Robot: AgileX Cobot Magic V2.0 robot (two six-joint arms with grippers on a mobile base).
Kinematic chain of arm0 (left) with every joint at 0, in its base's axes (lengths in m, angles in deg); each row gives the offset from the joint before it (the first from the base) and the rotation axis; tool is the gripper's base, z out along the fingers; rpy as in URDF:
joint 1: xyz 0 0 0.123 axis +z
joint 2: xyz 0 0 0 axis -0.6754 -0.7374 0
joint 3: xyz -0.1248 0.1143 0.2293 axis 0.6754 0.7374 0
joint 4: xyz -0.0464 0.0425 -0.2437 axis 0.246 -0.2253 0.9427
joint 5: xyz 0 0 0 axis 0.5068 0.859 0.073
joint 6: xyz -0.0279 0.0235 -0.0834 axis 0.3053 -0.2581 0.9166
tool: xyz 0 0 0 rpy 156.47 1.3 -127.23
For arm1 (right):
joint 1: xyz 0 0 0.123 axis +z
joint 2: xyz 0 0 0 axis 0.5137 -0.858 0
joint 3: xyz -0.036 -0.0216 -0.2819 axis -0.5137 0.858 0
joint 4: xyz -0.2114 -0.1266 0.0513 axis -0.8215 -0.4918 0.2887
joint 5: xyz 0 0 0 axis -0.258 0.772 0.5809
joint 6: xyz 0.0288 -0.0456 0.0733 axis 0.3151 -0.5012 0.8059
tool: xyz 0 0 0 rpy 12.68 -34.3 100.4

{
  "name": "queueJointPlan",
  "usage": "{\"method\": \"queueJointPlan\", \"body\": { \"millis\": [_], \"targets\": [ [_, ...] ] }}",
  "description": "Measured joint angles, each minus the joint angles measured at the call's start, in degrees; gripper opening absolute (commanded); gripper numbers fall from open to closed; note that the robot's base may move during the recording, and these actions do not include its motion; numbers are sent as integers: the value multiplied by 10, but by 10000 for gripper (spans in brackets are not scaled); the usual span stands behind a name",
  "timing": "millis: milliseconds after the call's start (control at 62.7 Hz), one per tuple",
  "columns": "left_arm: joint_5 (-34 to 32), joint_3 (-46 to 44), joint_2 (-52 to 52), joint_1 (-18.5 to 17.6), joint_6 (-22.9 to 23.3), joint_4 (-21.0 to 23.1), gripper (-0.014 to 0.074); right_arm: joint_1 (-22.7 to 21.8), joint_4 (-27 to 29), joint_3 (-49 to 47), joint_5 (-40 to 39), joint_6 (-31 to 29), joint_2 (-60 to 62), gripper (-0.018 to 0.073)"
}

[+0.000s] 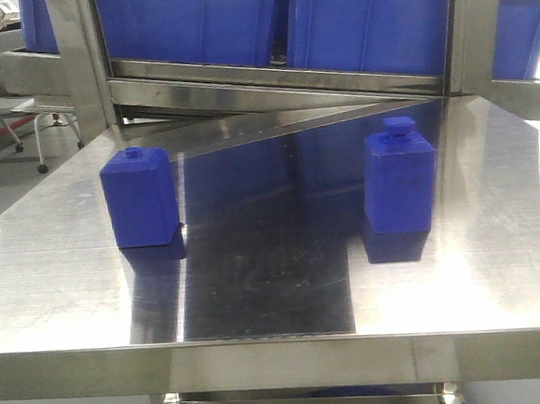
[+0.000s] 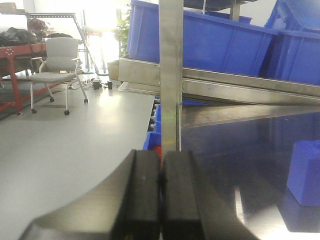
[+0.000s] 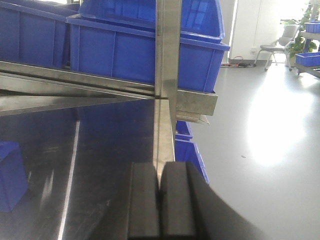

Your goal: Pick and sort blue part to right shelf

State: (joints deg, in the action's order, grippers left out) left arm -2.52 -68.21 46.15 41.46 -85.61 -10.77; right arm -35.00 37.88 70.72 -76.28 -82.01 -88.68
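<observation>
Blue part [image 1: 400, 187] stands upright on table [image 1: 70, 274], ahead-left of closed right gripper [image 3: 160, 175].

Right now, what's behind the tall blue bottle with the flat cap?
Behind the blue part, the steel table runs back to a sloped metal shelf holding big blue bins. The bins' walls hide whatever is inside them, and the part covers the table patch directly behind it.
</observation>
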Motion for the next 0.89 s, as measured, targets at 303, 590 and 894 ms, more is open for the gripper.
{"method": "queueJointPlan", "body": {
  "millis": [303, 590, 894],
  "targets": [
    [0, 0, 0, 0, 0, 0, 136, 0, 0, 0, 0, 0, 0, 58],
    [0, 0, 0, 0, 0, 0, 136, 0, 0, 0, 0, 0, 0, 58],
    [0, 0, 0, 0, 0, 0, 136, 0, -1, 0, 0, 0, 0, 58]
  ]
}}
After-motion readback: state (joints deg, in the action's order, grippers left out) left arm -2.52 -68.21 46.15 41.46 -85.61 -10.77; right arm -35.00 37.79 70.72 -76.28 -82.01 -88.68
